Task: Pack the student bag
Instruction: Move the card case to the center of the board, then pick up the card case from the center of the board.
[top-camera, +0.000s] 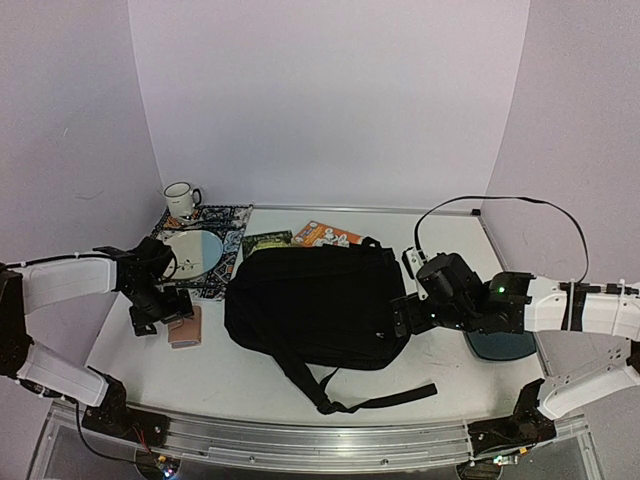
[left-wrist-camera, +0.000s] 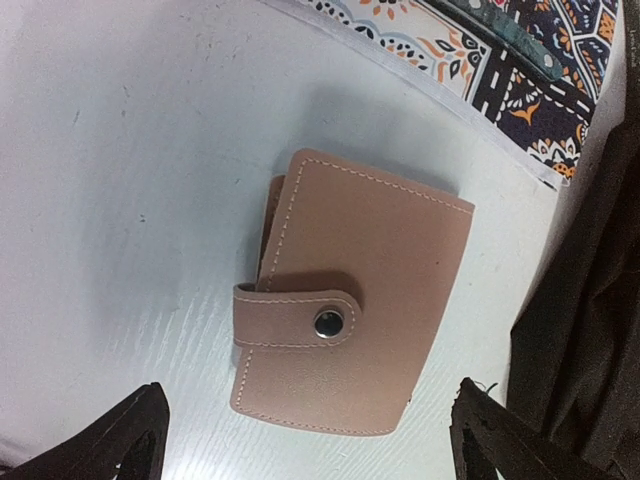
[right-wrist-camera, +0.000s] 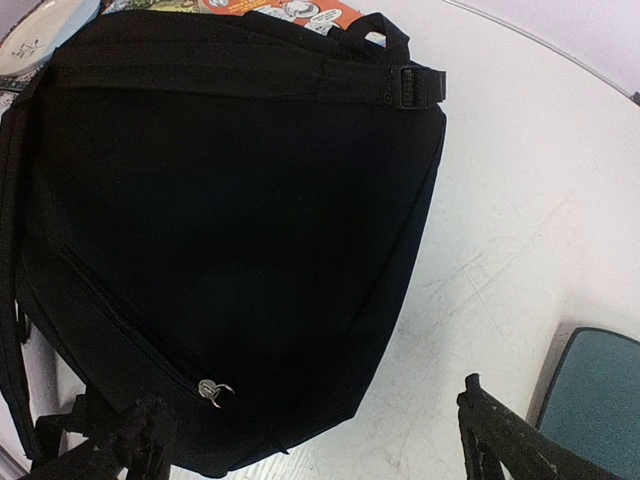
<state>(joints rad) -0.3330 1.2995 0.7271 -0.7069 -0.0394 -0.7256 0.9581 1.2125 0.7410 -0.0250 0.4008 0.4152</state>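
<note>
Tabletop (top-camera: 250, 375): white, curved near edge.

Student bag (top-camera: 315, 305): black, lying flat at mid-tabletop. One strap (top-camera: 340, 395) trails toward the near edge. Front pocket zip runs diagonally in the right wrist view, and its pull (right-wrist-camera: 213, 390) sits at the lower end.

Patterned mat (top-camera: 225, 225): back left, with a round pale disc (top-camera: 195, 250) lying on it.

Dark-teal pad (top-camera: 500, 347): right of the bag, partly under the right arm.

Right gripper (top-camera: 403, 318): at the bag's right edge, jaws wide, nothing between them but bag fabric below.

Left gripper (top-camera: 163, 310): left of the bag, jaws wide, holding nothing.

Orange book (top-camera: 325, 235) and green booklet (top-camera: 265, 243): just behind the bag, partly hidden by it.

White mug (top-camera: 181, 198): upright at the back left corner.

Pink wallet (left-wrist-camera: 350, 290): snap-closed, flat on the tabletop under the left jaws and in front of the mat, left of the bag.
</note>
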